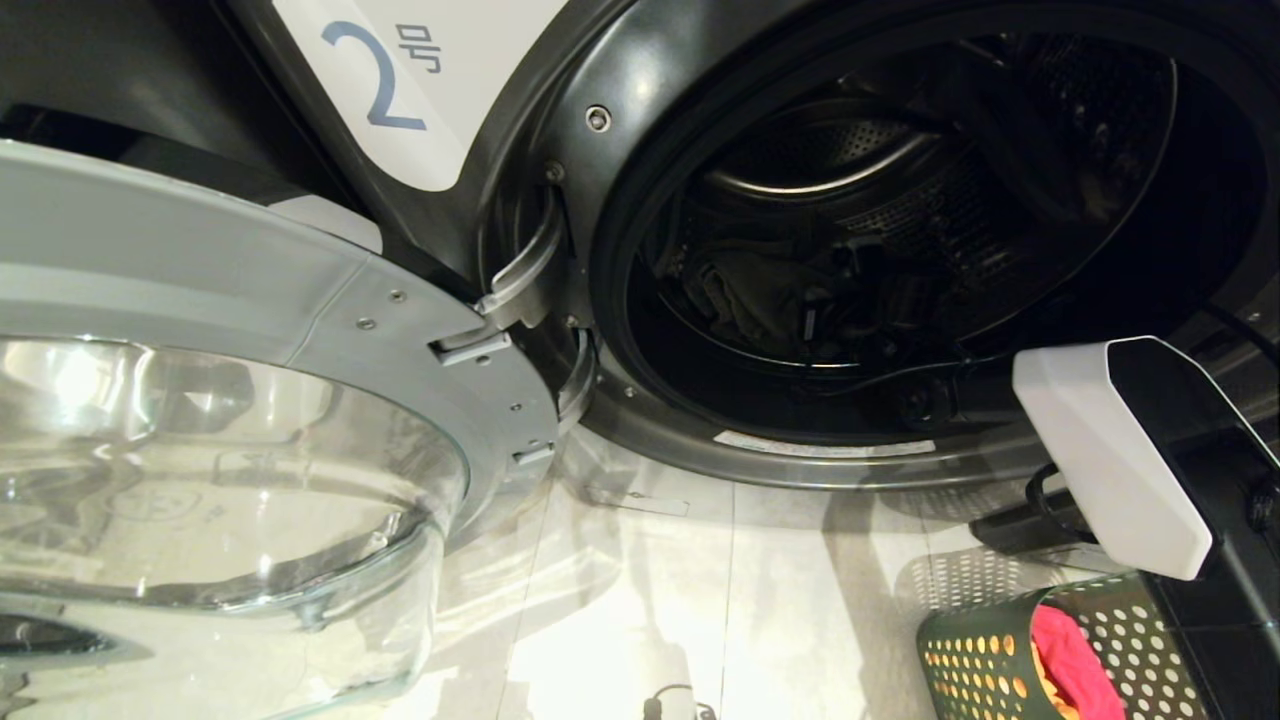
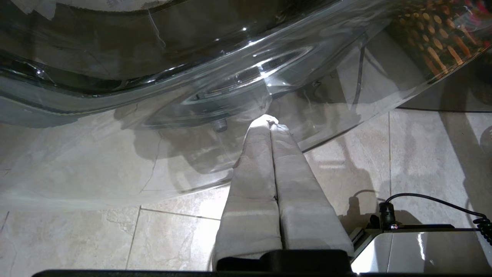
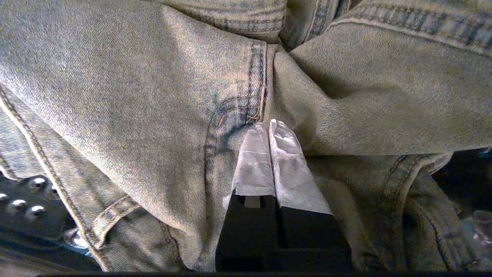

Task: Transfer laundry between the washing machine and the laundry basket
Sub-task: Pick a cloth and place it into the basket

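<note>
The washing machine [image 1: 600, 120], labelled "2", stands with its door [image 1: 200, 280] swung open to the left. A dark olive piece of laundry [image 1: 745, 295] lies in the drum. My right arm [image 1: 1110, 450] reaches into the drum. In the right wrist view, my right gripper [image 3: 268, 124] is shut, its tips in front of faded denim-like laundry [image 3: 134, 84]. The green laundry basket [image 1: 960, 660] sits on the floor at lower right and holds a red-pink cloth [image 1: 1070, 660]. My left gripper [image 2: 269, 120] is shut and empty, low over the tiles.
The door's glass bowl [image 1: 200, 480] bulges out at the left, right above my left gripper. Pale floor tiles [image 1: 650, 600] lie between door and basket. A black cable [image 2: 430, 200] runs beside the left arm. The drum's studded wall [image 3: 23, 192] shows next to the denim.
</note>
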### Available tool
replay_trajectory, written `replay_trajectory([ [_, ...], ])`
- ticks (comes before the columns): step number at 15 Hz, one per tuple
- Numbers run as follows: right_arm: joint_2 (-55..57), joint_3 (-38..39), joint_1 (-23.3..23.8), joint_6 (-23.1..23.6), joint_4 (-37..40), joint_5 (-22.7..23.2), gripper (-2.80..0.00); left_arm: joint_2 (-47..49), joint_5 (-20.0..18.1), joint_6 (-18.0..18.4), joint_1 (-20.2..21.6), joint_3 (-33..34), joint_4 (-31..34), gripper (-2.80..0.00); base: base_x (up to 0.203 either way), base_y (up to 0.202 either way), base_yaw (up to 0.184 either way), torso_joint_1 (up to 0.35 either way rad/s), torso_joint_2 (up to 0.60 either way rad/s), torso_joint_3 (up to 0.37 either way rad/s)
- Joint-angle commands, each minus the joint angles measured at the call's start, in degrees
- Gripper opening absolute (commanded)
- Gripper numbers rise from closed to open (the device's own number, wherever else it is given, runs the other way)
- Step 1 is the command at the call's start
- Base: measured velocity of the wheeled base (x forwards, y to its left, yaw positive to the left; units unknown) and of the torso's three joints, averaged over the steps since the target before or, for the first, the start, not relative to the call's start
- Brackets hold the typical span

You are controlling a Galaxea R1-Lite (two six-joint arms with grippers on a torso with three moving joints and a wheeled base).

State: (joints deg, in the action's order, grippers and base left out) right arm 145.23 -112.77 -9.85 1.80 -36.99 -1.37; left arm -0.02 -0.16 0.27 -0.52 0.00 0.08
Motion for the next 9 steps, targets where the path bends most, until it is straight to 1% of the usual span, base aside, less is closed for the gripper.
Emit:
replay_trajectory([
  [1, -2.86, 0.0, -1.41, -0.65, -0.17, 1.2, -2.8, 0.02, -0.02, 0.0, 0.0, 0.0, 0.01, -2.8, 0.0, 0.0, 0.0, 0.0, 0.0, 0.0],
  [3, -4.99, 0.0, -2.02, -0.8, 1.15, 1.52, -2.8, 0.02, -0.02, 0.0, 0.0, 0.0, 0.01, -2.8, 0.0, 0.0, 0.0, 0.0, 0.0, 0.0],
  [4, -5.66, 0.0, -2.32, -0.83, 2.13, 1.55, 0.0, 0.02, -0.02, 0.0, 0.0, 0.0, 0.01, -2.8, 0.0, 0.0, 0.0, 0.0, 0.0, 0.0],
  [6, -5.74, 0.0, -2.87, -0.9, 2.02, 1.64, 0.0, 0.02, -0.02, 0.0, 0.0, 0.0, 0.01, -2.8, 0.0, 0.0, 0.0, 0.0, 0.0, 0.0],
  [9, -6.54, 0.0, -4.48, -3.5, 1.66, 3.14, 0.0, 0.02, -0.02, 0.0, 0.0, 0.0, 0.01, -2.8, 0.0, 0.0, 0.0, 0.0, 0.0, 0.0],
])
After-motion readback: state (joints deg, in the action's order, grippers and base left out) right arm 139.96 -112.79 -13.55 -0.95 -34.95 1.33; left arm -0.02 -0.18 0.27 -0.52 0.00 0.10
